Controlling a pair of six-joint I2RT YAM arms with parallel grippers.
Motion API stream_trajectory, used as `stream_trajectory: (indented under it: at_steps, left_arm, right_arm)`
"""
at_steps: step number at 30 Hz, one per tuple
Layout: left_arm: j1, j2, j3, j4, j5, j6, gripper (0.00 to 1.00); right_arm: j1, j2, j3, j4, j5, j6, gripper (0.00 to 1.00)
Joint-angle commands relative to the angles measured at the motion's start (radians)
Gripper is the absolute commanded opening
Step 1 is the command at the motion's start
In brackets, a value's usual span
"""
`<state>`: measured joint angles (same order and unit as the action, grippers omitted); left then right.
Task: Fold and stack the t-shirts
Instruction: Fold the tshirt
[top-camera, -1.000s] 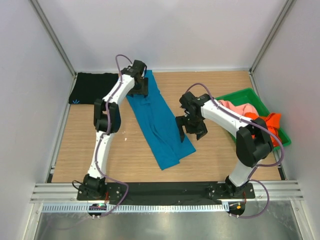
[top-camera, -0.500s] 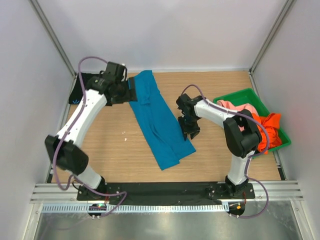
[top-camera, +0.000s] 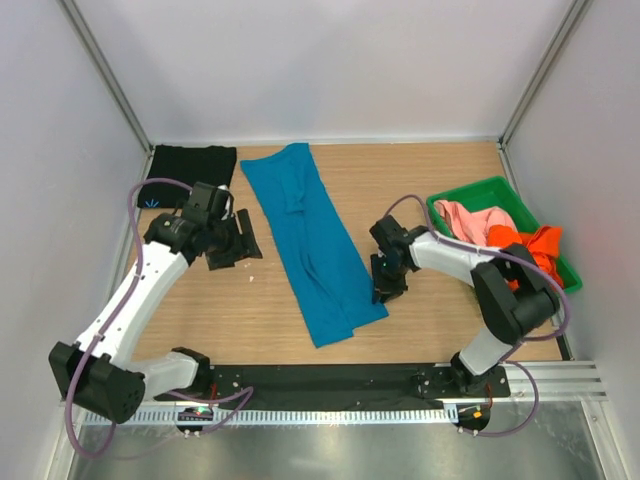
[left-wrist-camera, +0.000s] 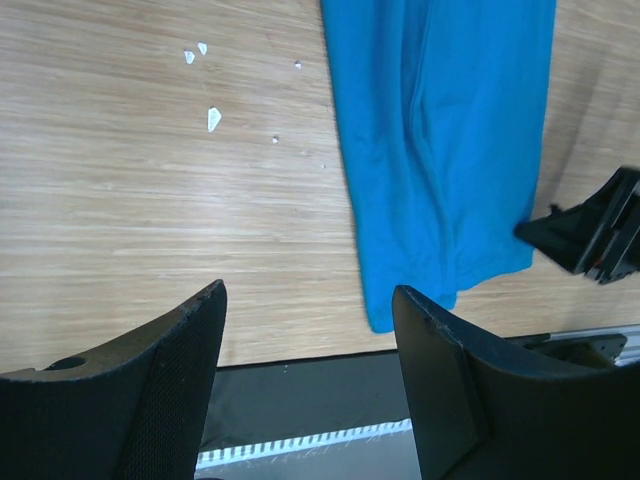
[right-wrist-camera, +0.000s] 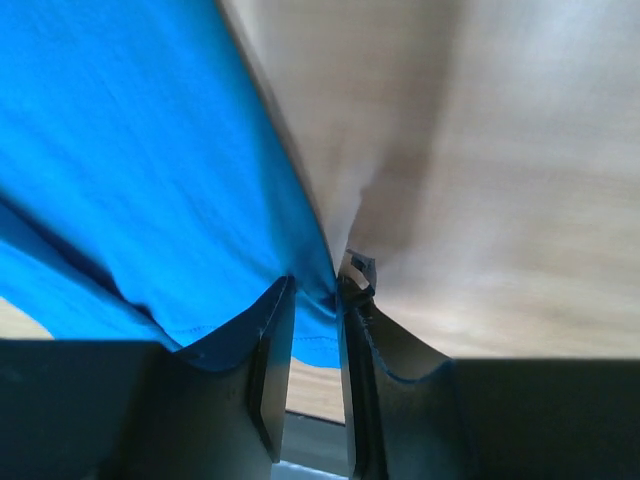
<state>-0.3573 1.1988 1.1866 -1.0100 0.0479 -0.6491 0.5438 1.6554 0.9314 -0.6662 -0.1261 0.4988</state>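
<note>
Teal-blue t-shirt (top-camera: 310, 240) lies lengthwise on the wooden worktop (top-camera: 420, 190), its edge clenched in the right pincer (right-wrist-camera: 315, 330). The left pincer (left-wrist-camera: 308, 295) hangs released. Black t-shirt (top-camera: 190, 165) bears a light-blue mark (top-camera: 152, 203), too small to read.

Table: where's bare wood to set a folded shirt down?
Widest bare wood: far middle, between the teal shirt and the green tray. Also near left, between the left hand and the shirt's lower end. Crowded: the shirt's right edge, where the right hand pinches it, and the tray.

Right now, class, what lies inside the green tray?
A pink shirt and an orange shirt, heaped in the tray. Anything beneath them is covered.
</note>
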Motion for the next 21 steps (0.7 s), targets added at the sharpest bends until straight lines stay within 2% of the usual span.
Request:
stream_trajectory:
  at_steps: [1,5,7,9,10,13,15,16,17,21]
  left_arm:
    - [0.003,-0.067,-0.051,0.011,0.009,-0.067,0.68]
    - [0.004,-0.114,-0.117,0.024,-0.002,-0.102,0.68]
    - [0.003,-0.133,-0.133,0.025,-0.009,-0.112,0.68]
    - [0.003,-0.14,-0.148,0.027,-0.008,-0.118,0.68]
    - [0.003,-0.14,-0.153,0.028,0.0,-0.118,0.68]
    - [0.003,-0.133,-0.166,0.028,0.03,-0.119,0.68]
    - [0.003,-0.136,-0.182,0.04,0.05,-0.132,0.68]
    - [0.004,-0.139,-0.192,0.06,0.067,-0.139,0.67]
    - [0.003,-0.151,-0.2,0.071,0.076,-0.147,0.67]
    - [0.004,-0.176,-0.242,0.102,0.095,-0.178,0.65]
  right_arm:
    - [0.12,-0.061,-0.208,0.109,-0.061,0.237,0.32]
    - [0.31,-0.216,-0.293,0.213,-0.052,0.49,0.34]
    - [0.355,-0.29,-0.299,0.257,-0.032,0.578,0.36]
    - [0.37,-0.327,-0.276,0.226,0.003,0.583,0.39]
    - [0.369,-0.354,-0.24,0.208,0.026,0.554,0.4]
    - [0.364,-0.353,-0.105,0.102,0.132,0.45,0.55]
    - [0.343,-0.287,-0.019,0.024,0.193,0.301,0.6]
    - [0.332,-0.254,0.082,-0.007,0.23,0.253,0.61]
    - [0.323,-0.174,0.133,-0.03,0.256,0.154,0.61]
    - [0.283,0.062,0.43,-0.156,0.367,-0.025,0.64]
